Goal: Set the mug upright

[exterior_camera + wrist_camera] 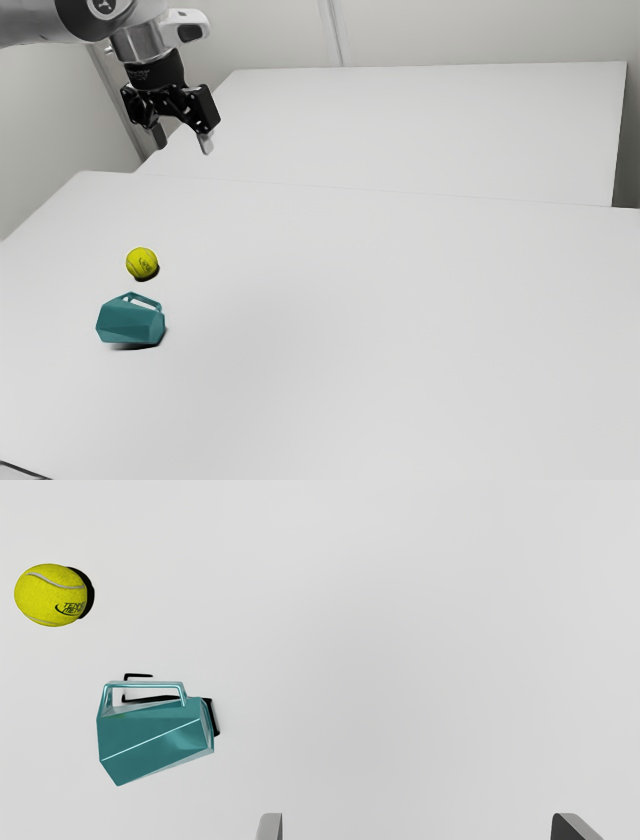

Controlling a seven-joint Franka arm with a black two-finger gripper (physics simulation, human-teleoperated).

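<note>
A teal faceted mug (131, 323) lies on its side on the table, near the exterior view's left, with its handle up and toward the tennis ball. High above the table, over its far part in the exterior view, hangs the gripper (182, 144), well apart from the mug. In the wrist view the gripper (417, 825) stands open, its two fingers far apart with nothing between them, and the mug (155, 735) lies off to the outer side of one finger.
A yellow tennis ball (142, 262) rests beside the mug on its handle side, not touching it; the wrist view also has the ball (50, 596). The white table (380, 330) extends toward the exterior view's right, with another white surface (420, 130) behind it.
</note>
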